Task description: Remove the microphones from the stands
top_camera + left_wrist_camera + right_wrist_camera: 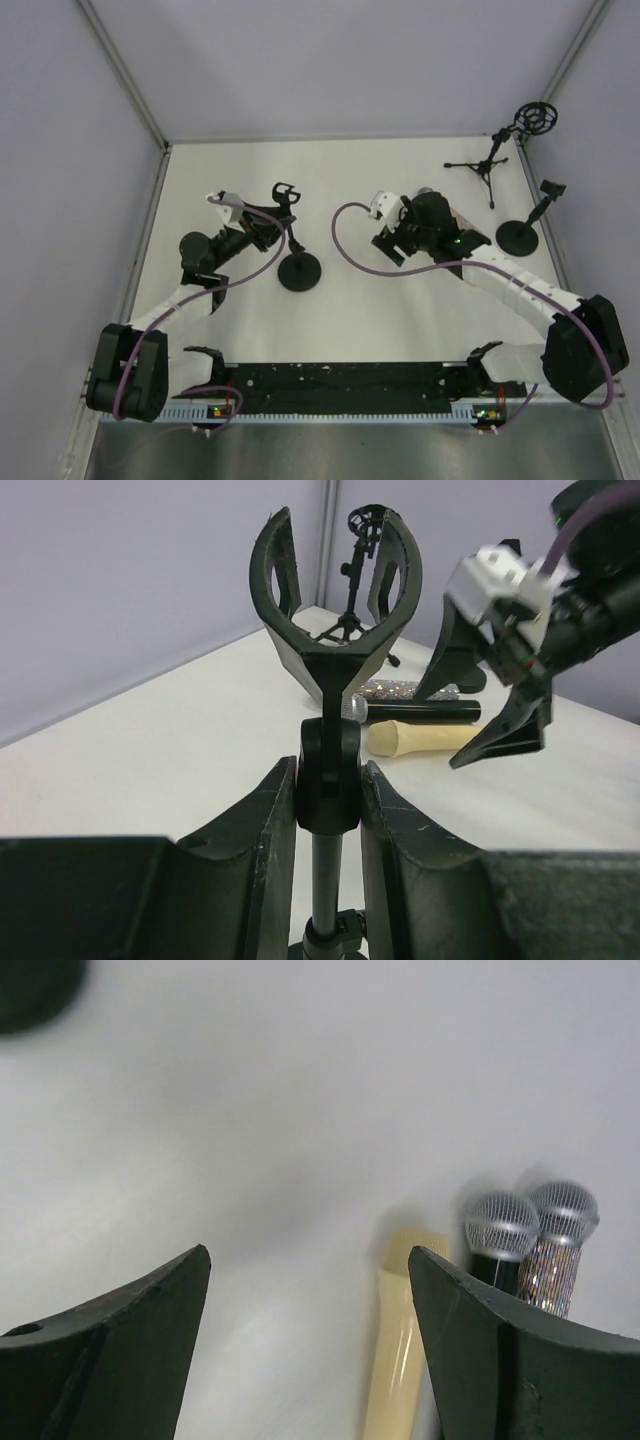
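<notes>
Mic looks already out: clip (335,590) is empty. Cream mic (400,1340), black mic (500,1225) and glitter mic (560,1215) lie side by side on the counter (250,170); can't tell which belongs to the clip.

Right gripper (308,1255): jaws wide open, holding nothing, hanging over the cream mic.
Left gripper (328,775): jaws clamped on the stand (299,272) at the swivel under the clip.

Risks:
- A right dip nudges the cream mic and could roll the row.
- A skewed left release could tip the stand.

Room: open counter at back and left. The right side is crowded by the tripod stand (488,165) and spare stand (520,236), near the wall.
</notes>
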Robot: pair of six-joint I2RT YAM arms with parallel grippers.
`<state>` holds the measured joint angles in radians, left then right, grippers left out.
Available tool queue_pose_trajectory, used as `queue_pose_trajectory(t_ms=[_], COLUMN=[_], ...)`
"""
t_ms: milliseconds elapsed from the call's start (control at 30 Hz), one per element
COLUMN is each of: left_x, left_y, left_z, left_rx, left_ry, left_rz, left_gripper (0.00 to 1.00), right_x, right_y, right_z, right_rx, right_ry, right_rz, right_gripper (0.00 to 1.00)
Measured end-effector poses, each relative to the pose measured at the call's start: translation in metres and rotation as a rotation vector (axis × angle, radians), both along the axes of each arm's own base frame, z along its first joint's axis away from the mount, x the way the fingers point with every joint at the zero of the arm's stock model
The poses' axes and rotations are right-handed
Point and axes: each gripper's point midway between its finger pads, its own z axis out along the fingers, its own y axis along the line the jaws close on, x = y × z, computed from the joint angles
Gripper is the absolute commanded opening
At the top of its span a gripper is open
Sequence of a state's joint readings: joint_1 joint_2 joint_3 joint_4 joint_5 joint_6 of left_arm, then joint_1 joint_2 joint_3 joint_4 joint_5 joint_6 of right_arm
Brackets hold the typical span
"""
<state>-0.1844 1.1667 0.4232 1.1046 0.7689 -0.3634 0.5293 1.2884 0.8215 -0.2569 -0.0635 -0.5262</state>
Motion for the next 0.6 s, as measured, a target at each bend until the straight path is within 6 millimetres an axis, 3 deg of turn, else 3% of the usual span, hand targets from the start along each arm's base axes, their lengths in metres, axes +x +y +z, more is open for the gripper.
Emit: queue_pose_trajectory(t_ms=[100, 200, 300, 433, 600], left_x=[0.005, 0.008, 0.009, 0.007, 0.005], left_y=[0.003, 0.006, 0.007, 0.008, 0.008], left_z=[0.001, 0.003, 0.006, 0.001, -0.002], left_rx=[0.007, 0.017, 0.020, 0.035, 0.057], left_ry=[-0.024, -0.056, -0.087, -0.105, -0.131], left_rz=[0.035, 0.061, 0.071, 0.072, 0.075], left_gripper=[0.02, 0.14, 0.27, 0.35, 0.53], right_x=[0.001, -0.002, -0.005, -0.011, -0.018], right_y=[0.035, 0.075, 0.111, 0.150, 0.175], right_z=[0.046, 0.089, 0.112, 0.111, 0.081], right_rx=[0.192, 0.386, 0.550, 0.716, 0.823], right_ry=[-0.010, 0.032, 0.153, 0.407, 0.708], right_rz=[0.071, 0.163, 0.241, 0.300, 0.279], right_gripper=[0.80, 0.80, 0.80, 0.79, 0.76])
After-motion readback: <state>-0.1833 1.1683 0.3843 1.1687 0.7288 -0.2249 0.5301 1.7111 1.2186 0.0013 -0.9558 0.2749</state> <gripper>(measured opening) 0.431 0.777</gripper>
